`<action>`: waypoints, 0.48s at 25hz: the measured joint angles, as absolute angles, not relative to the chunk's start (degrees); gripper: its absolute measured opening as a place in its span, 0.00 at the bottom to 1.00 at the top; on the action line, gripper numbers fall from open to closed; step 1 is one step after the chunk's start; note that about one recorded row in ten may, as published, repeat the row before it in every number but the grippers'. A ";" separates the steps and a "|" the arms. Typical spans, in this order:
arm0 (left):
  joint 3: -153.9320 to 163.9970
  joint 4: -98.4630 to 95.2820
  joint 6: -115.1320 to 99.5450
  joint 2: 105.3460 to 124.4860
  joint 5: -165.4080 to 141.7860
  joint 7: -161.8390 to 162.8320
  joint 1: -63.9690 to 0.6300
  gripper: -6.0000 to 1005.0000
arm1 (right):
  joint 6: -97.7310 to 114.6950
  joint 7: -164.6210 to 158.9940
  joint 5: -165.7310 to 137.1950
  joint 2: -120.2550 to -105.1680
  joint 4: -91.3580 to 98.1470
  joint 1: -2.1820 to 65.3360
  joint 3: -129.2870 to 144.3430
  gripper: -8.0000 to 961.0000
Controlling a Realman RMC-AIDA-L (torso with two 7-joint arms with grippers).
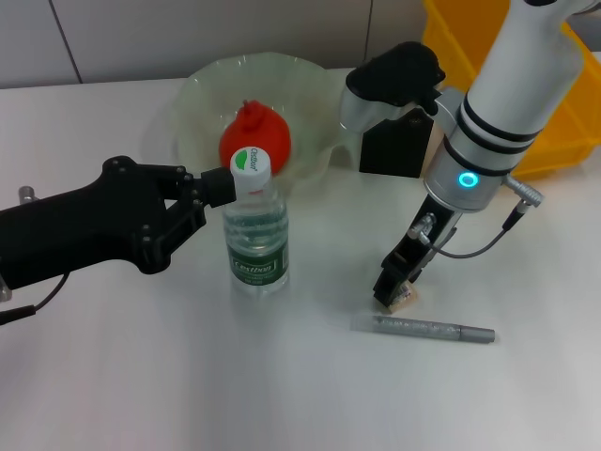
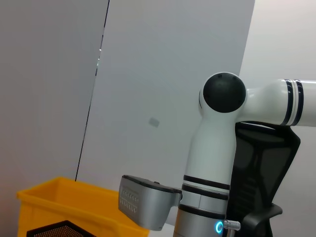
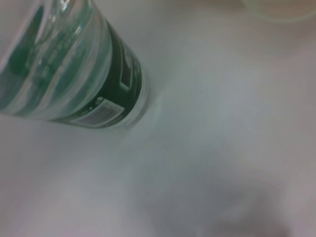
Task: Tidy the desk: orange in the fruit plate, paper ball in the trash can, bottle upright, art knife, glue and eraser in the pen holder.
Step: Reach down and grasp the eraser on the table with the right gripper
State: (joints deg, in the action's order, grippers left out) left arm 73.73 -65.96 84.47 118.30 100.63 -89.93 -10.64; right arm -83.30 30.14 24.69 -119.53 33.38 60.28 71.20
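White desk (image 1: 141, 376) carries the trash can (image 1: 563, 122), plate (image 1: 188, 103) with orange (image 1: 246, 136), holder (image 1: 390, 150) and upright bottle (image 1: 256, 240), with the closed left gripper (image 1: 218, 188) at its cap. Right gripper (image 1: 394, 291) pinches the eraser (image 1: 404, 301) on the desk beside a grey pen (image 1: 423, 329); the next move looks like lifting it to the holder.

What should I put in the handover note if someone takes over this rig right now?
Left gripper: at the bottle neck, just under the cap; the bottle stands upright on the table.
Right gripper: down at the table on the eraser, closed around it by the look of it; not lifted.
Done: orange in the fruit plate; bottle upright.
No paper ball is in view.
Left: eraser into the pen holder, which stands beside the trash can. The grey pen-like tool, probably the art knife, lies by the eraser and goes in too. Glue not identifiable.
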 joint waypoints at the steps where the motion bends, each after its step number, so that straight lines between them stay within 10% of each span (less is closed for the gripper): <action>1: 73.73 -65.88 84.47 118.30 100.63 -89.93 -10.65 0.01 | -83.30 30.07 24.72 -119.53 33.41 60.25 71.28 0.55; 12: 73.66 -65.83 84.51 118.30 100.66 -89.98 -10.72 0.01 | -83.32 30.23 25.20 -119.54 34.07 60.38 71.47 0.56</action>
State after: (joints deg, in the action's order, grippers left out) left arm 73.66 -65.83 84.50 118.30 100.66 -89.98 -10.72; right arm -83.32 30.23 25.20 -119.54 34.07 60.38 71.47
